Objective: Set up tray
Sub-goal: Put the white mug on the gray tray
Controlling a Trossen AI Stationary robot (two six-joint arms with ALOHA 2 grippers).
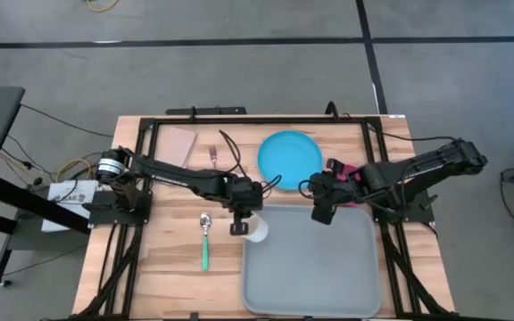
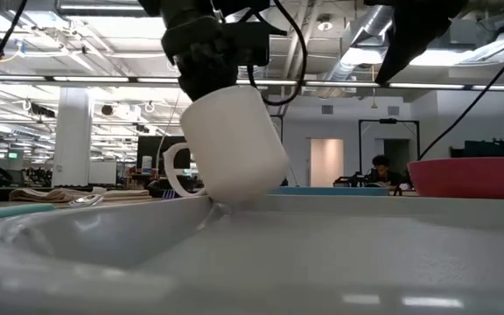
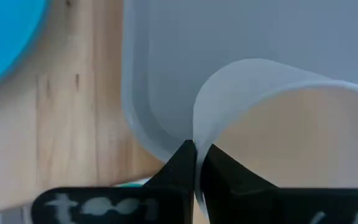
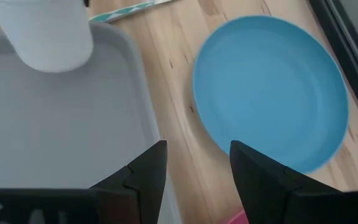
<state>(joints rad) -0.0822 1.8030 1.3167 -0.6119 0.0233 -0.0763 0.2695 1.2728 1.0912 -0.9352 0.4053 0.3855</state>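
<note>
Left end effector pinches white mug over tray; right end effector spread.

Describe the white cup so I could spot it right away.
Find the big grey tray on the wooden table. At its far left corner, the left gripper pinches the rim of a white mug, tilted over the tray's edge. It is the only white, handled vessel there.

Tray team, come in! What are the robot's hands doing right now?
Left gripper shut on white mug rim, mug tilted, touching tray at its corner. Right gripper open, empty, over tray edge near blue plate. Nothing blocking.
</note>
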